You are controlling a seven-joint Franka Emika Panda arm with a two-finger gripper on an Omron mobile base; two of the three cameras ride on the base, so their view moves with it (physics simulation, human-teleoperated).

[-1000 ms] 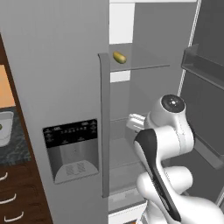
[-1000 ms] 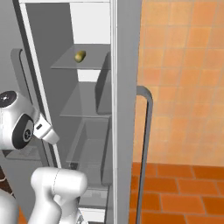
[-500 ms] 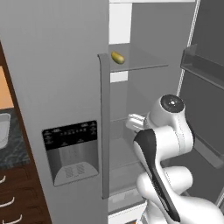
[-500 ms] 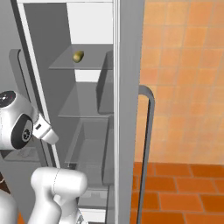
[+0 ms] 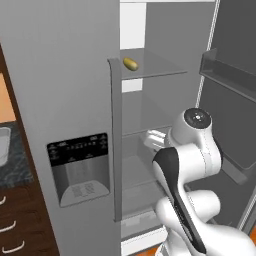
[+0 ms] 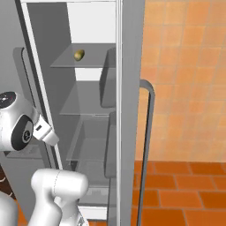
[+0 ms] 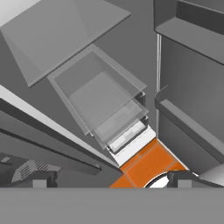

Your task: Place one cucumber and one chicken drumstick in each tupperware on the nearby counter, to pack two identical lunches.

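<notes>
the fingers [image 7: 107, 179] are standing wide open with nothing between them, pointing down into the open fridge [image 5: 150, 150]. one cucumber [image 5: 130, 63] is lying on the top glass shelf [image 6: 84, 62], well above the fingers.

The white arm rises from its base and bends forward at the elbow. Its hand [image 7: 109, 179] points downward, empty. The two dark fingertips [image 7: 37, 178] stand wide apart.

one cucumber [image 5: 130, 63] (on the top glass shelf [image 5: 160, 67]), one tupperware [image 5: 3, 145], one open fridge [image 5: 75, 100]
</notes>
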